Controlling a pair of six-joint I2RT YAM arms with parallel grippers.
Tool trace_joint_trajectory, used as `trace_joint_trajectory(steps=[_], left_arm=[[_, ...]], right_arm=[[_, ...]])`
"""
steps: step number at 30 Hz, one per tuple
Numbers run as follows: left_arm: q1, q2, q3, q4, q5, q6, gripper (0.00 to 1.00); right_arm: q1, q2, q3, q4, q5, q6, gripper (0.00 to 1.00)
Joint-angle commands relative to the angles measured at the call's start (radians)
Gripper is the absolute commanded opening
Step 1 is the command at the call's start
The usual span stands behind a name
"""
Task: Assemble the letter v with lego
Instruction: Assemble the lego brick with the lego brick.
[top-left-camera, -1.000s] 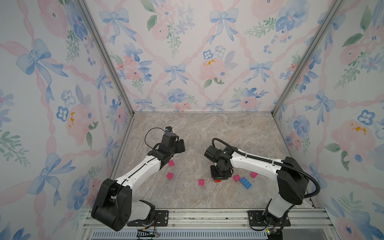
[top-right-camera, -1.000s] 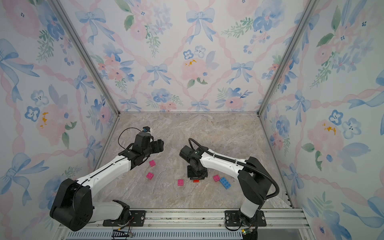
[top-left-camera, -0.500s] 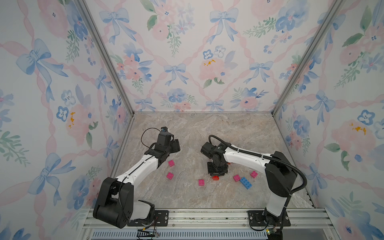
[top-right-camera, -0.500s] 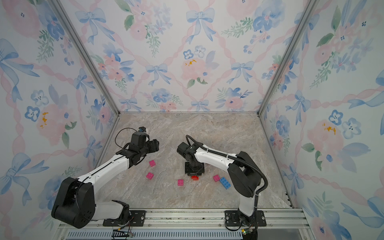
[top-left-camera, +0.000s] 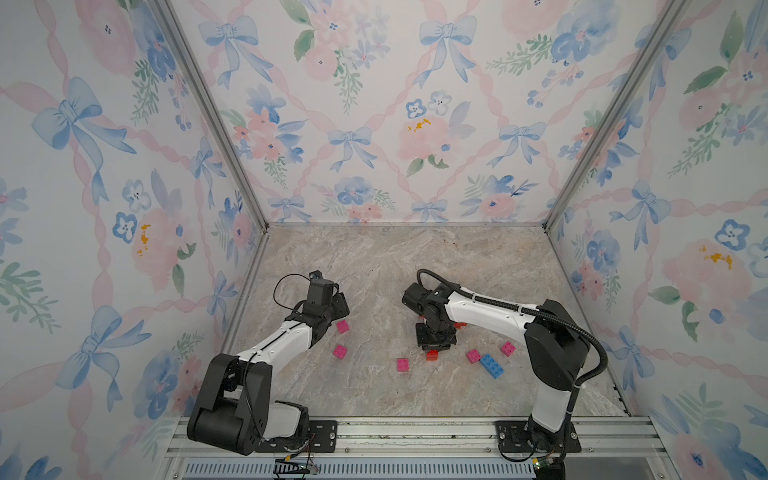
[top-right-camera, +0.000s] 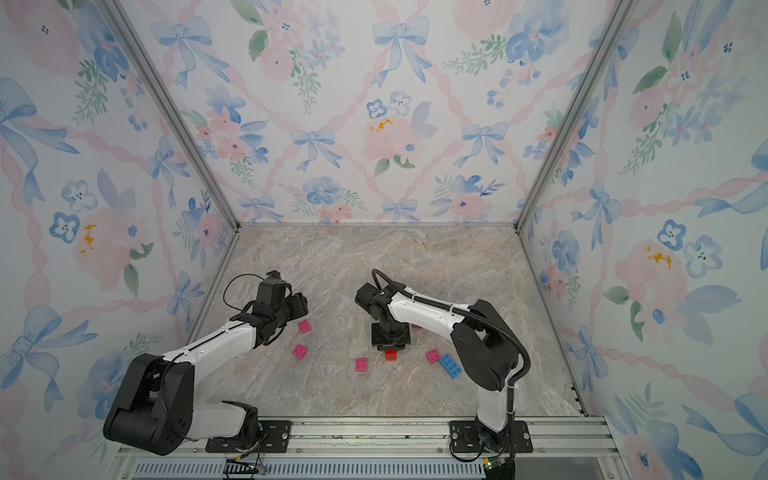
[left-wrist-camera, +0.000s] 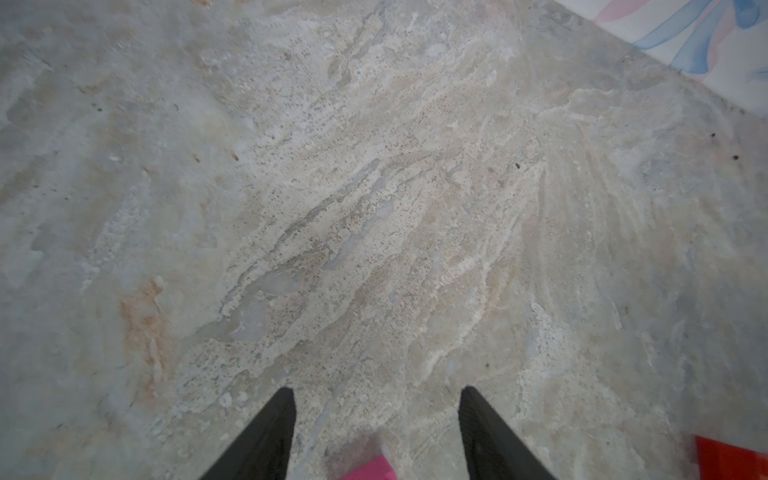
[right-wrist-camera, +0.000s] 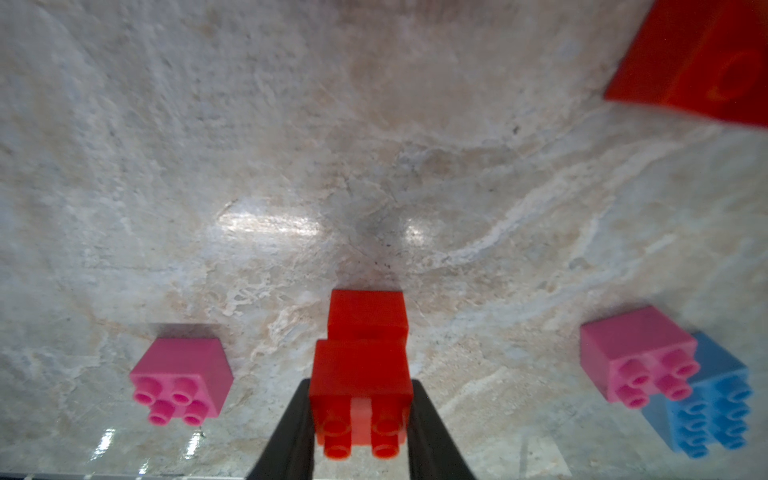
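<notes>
Currently I see the right end effector (right-wrist-camera: 360, 386) clenched on a red lego brick (right-wrist-camera: 361, 357), close to the surface (right-wrist-camera: 374, 166). The left end effector (left-wrist-camera: 376, 390) is released, with a pink brick (left-wrist-camera: 368, 467) beside it.

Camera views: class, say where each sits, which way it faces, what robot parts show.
Top views: high above base rail, looking down on table; left arm, right arm show.
Left wrist: on left arm, facing table; open left end effector shows.
Right wrist: on right arm, facing table; right end effector grips red brick.
Shared: red brick, top views too.
</notes>
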Motion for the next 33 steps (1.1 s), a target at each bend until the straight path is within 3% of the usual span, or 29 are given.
trace_joint_trajectory(steps=[1,13,20,24,28,33], left_arm=[[-0.004,0.042,-0.027,0.091,0.089,-0.028,0.62],[-0.064,0.065,-0.107,0.139,0.161,-0.085,0.51],[-0.203,-0.010,-0.205,0.139,0.203,-0.245,0.45],[-0.287,-0.120,-0.236,0.131,0.224,-0.339,0.44],[-0.252,-0.220,-0.166,0.058,0.182,-0.297,0.48],[-0.152,-0.097,-0.019,0.016,0.315,-0.189,0.56]], right_arm=[[-0.007,0.040,0.018,0.004,0.012,-0.009,0.00],[-0.018,-0.007,0.006,-0.019,0.010,-0.013,0.00],[-0.021,-0.056,0.031,-0.045,0.006,-0.004,0.00],[-0.018,-0.057,0.017,-0.025,0.000,0.016,0.00],[-0.003,-0.041,0.029,0.006,0.000,0.029,0.00],[0.009,0.005,0.044,0.014,0.006,0.031,0.00]])
